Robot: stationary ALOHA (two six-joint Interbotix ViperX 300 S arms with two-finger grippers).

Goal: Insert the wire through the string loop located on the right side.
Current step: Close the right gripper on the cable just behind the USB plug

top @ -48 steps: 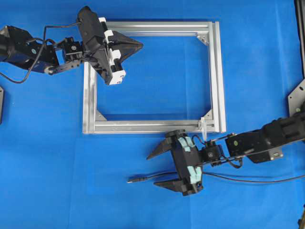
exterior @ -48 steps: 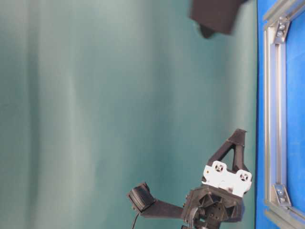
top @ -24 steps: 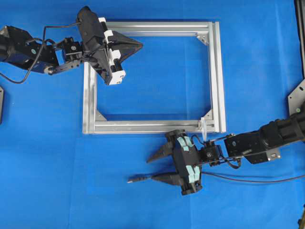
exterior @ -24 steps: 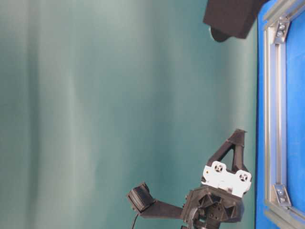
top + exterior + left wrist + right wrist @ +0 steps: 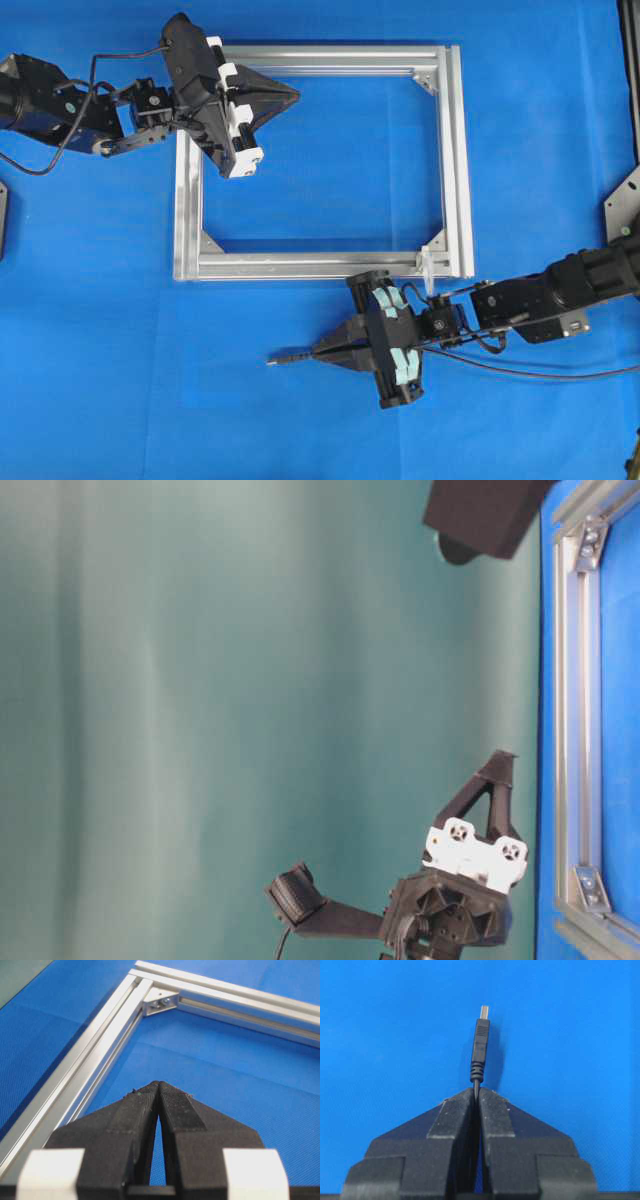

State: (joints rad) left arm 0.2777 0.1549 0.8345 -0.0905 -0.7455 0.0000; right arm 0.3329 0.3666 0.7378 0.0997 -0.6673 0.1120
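The thin black wire (image 5: 530, 371) trails right across the blue mat, and its plug tip (image 5: 283, 356) sticks out left of my right gripper (image 5: 318, 351). That gripper is shut on the wire just behind the plug (image 5: 480, 1050), below the frame's front bar. The small white string loop (image 5: 427, 262) stands at the silver frame's (image 5: 455, 150) lower right corner, up and to the right of the held plug. My left gripper (image 5: 296, 96) is shut on nothing, hovering inside the frame's upper left corner (image 5: 160, 1002).
The silver frame lies flat on the blue mat with triangular brackets (image 5: 428, 79) in its corners. A black mount (image 5: 622, 205) sits at the right edge. In the table-level view the frame's bar (image 5: 578, 710) runs along the right, with an arm (image 5: 455, 900) low.
My right gripper's jaws went from wide open around the wire to shut on it behind the plug. The left arm stayed still.
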